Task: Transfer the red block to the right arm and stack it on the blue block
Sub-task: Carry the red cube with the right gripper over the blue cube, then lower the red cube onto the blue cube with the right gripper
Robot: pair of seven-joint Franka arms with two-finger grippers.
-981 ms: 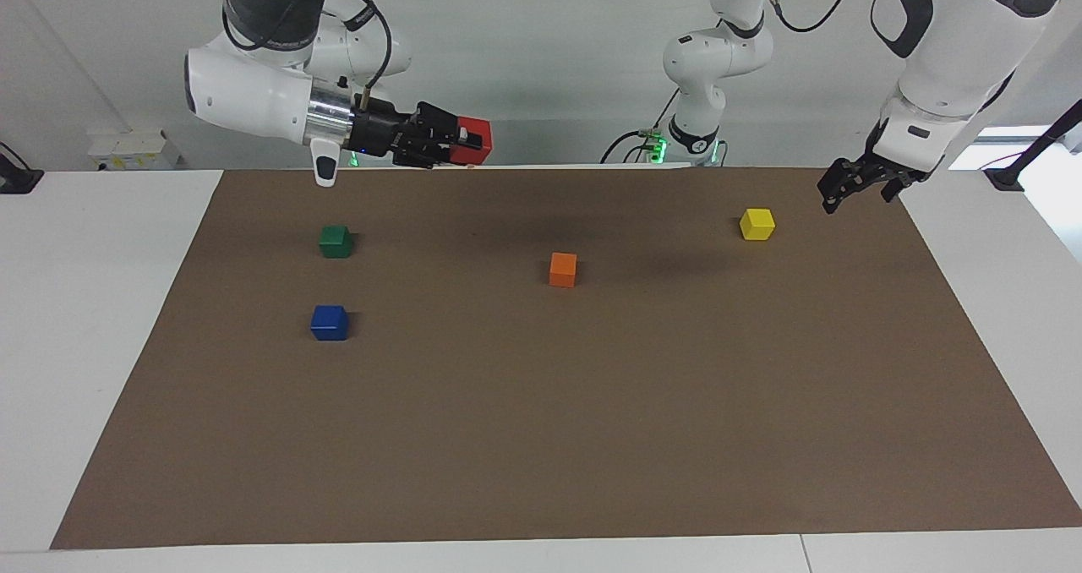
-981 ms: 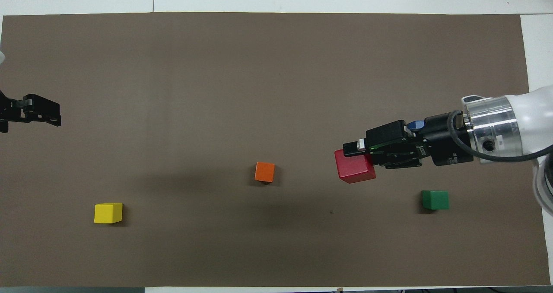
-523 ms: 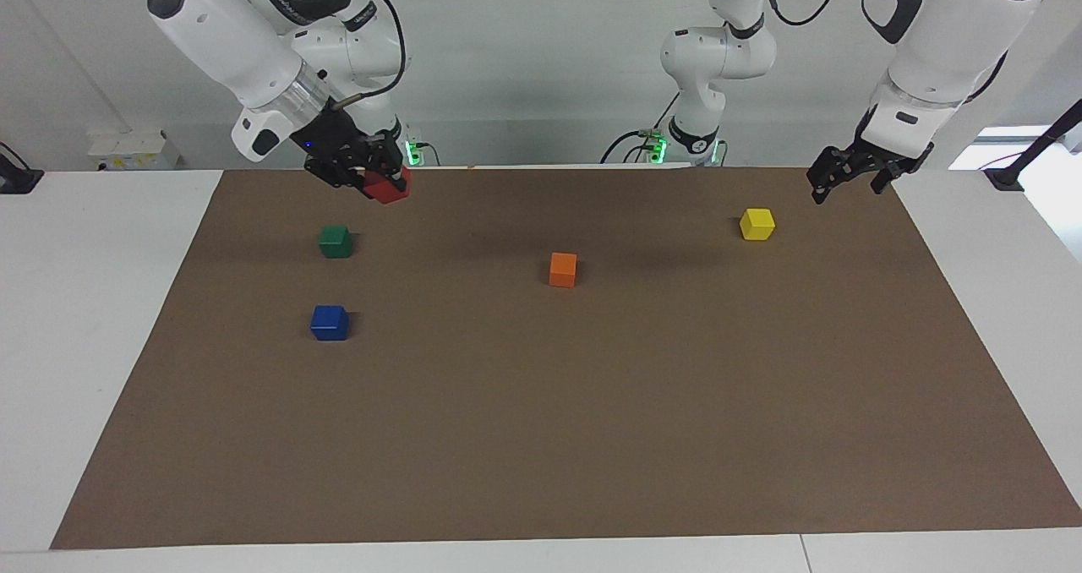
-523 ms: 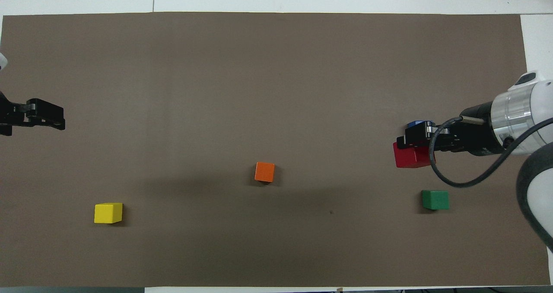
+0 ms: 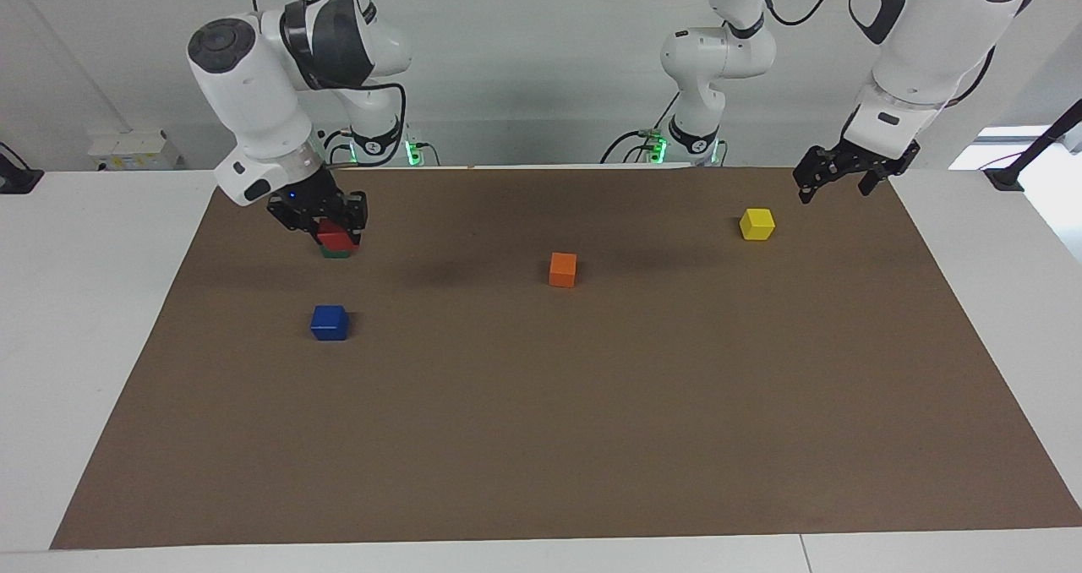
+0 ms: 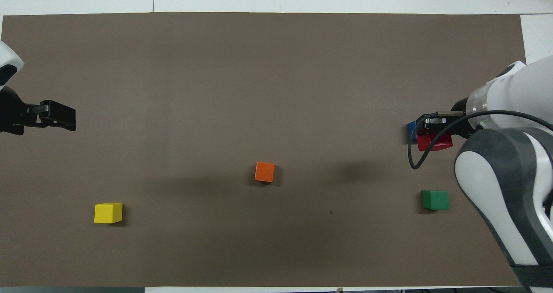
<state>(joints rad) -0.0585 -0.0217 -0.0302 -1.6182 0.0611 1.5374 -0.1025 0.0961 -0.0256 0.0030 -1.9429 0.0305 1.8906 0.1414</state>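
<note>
Right gripper [image 5: 331, 228] clamps red block [image 5: 336, 237], level, over blue block [image 5: 329, 323].

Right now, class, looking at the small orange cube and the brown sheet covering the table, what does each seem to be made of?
The small orange cube looks like painted wood or hard plastic: crisp edges, an even colour and a slight sheen; which of the two cannot be told. The brown sheet looks like matte paper or thin card: flat, no shine, straight-cut edges on the white table.
</note>
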